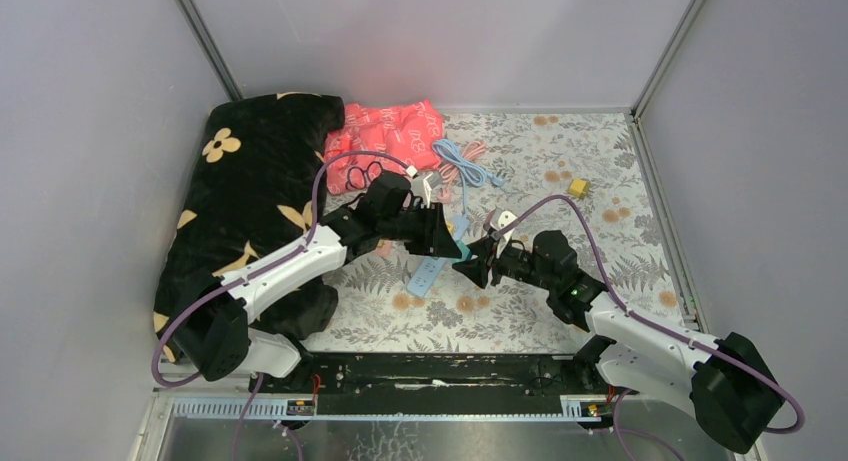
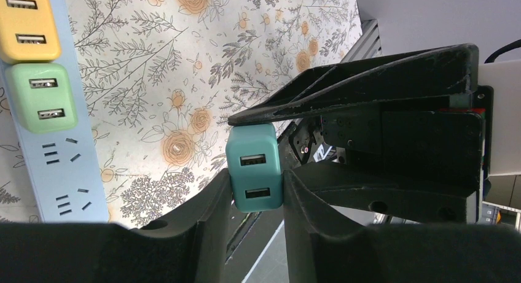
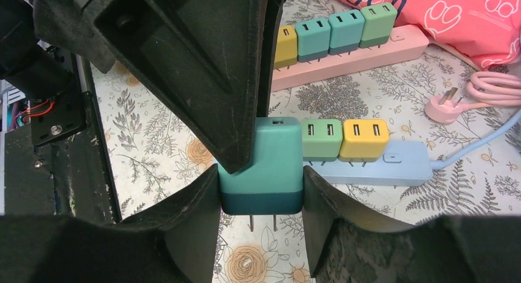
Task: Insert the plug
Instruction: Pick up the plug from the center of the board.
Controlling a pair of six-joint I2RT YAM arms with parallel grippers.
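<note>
Both grippers hold one teal USB plug (image 3: 261,166) in the air over the flowered cloth. Its two prongs (image 3: 252,221) point down, bare. In the left wrist view the plug (image 2: 255,172) shows its two USB ports, and my left gripper (image 2: 255,185) is shut on its sides. My right gripper (image 3: 261,185) is shut on the plug's dark lower band. The blue power strip (image 3: 381,163) lies just beside and below, carrying a green plug (image 3: 321,137) and a yellow plug (image 3: 365,137). In the top view the two grippers meet above the strip (image 1: 428,274).
A pink power strip (image 3: 350,59) with several plugs lies further back, next to a pink pack (image 1: 390,131). A black flowered cushion (image 1: 250,181) fills the left side. A coiled blue cable (image 1: 465,166) and a small yellow object (image 1: 578,187) lie behind.
</note>
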